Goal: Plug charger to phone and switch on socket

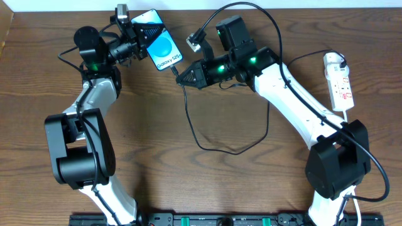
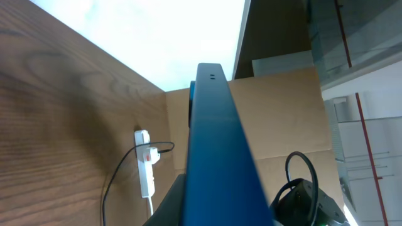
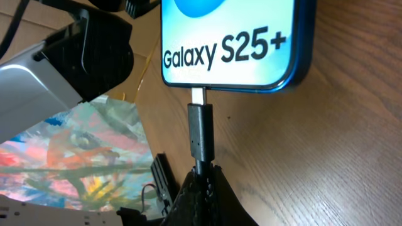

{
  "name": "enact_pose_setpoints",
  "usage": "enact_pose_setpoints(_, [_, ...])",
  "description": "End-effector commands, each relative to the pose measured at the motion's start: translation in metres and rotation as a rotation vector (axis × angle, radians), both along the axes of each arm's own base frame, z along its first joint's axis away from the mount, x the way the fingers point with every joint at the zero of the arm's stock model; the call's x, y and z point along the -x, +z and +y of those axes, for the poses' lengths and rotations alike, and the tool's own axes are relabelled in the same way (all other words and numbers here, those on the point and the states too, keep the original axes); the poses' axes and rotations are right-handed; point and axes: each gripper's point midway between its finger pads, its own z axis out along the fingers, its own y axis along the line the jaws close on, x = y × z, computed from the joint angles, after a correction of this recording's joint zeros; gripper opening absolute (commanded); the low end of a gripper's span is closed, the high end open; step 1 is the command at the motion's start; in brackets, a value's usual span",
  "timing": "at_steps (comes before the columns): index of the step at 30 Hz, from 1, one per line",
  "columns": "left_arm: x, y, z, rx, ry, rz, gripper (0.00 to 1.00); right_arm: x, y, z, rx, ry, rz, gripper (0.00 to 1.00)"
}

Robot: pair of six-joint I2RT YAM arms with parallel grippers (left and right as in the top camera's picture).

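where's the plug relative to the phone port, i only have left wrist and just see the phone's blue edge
observer: right wrist shows the charger plug tip at the bottom port of the phone, silver metal showing, so likely not fully seated
operator: what's holding it
observer: the right gripper, jaws closed on the cable just behind the plug
operator: anything near the socket switch
observer: no, overhead the socket lies at the right edge of the table, well away from the right gripper
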Motion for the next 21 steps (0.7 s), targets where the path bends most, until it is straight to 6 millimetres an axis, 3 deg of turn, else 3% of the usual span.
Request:
enact_pose_setpoints(1, [-0.0002,0.0023,-0.0012,-0.009,-0.006,-0.024,0.07,0.0034,0.0131,-0.0041,-0.009,-0.004,-0.006,0.01])
enact_pose_setpoints(21, [-0.0014,0.0024,-0.0010,-0.008,0.002,-0.024,0.07,0.0003,0.0132,-0.0043,-0.006,-0.014,-0.018,0.01])
